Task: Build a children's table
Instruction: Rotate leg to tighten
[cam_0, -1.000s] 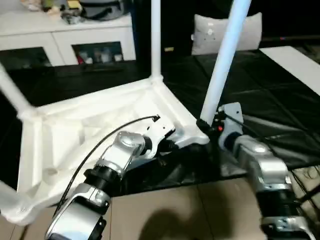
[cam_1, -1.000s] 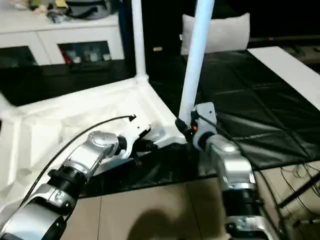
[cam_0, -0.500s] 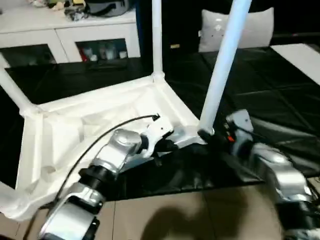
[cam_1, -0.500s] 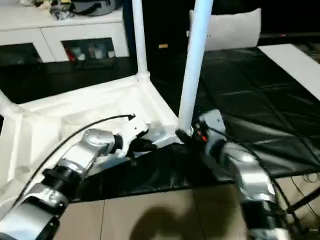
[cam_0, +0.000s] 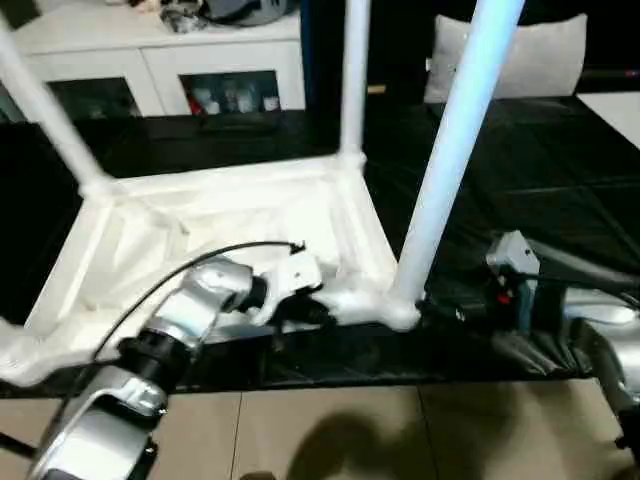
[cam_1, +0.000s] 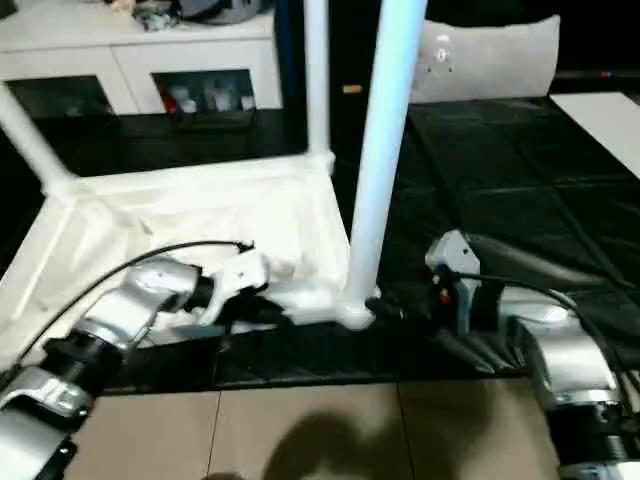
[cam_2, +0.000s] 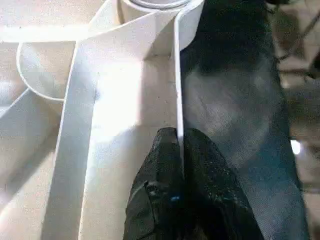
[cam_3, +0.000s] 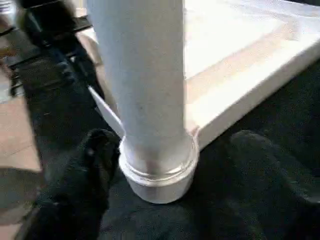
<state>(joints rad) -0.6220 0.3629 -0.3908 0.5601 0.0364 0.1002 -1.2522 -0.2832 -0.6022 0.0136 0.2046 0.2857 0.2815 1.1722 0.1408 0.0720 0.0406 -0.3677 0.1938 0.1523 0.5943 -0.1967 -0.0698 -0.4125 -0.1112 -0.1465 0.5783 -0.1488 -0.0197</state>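
The children's table (cam_0: 210, 225) lies upside down on a black mat, ribbed underside up, with white legs rising from its corners. My left gripper (cam_0: 300, 308) is shut on the thin near rim (cam_2: 177, 100) of the top, one finger (cam_2: 157, 165) on each side of the wall. The near right leg (cam_0: 450, 150) stands in its corner socket (cam_3: 157, 172). My right gripper (cam_0: 440, 312) sits low at that leg's base, open, with its fingers (cam_3: 95, 155) on either side of the leg and apart from it.
The black mat (cam_0: 560, 180) runs to the right and back. A white low cabinet (cam_0: 180, 70) with glass doors stands behind, and a grey pillow (cam_0: 530, 55) lies at the back right. Tan floor (cam_0: 330, 430) borders the mat's near edge.
My right gripper has opened, let go of the near right leg and drawn back a little. The left gripper keeps its hold on the rim. The camera has shifted.
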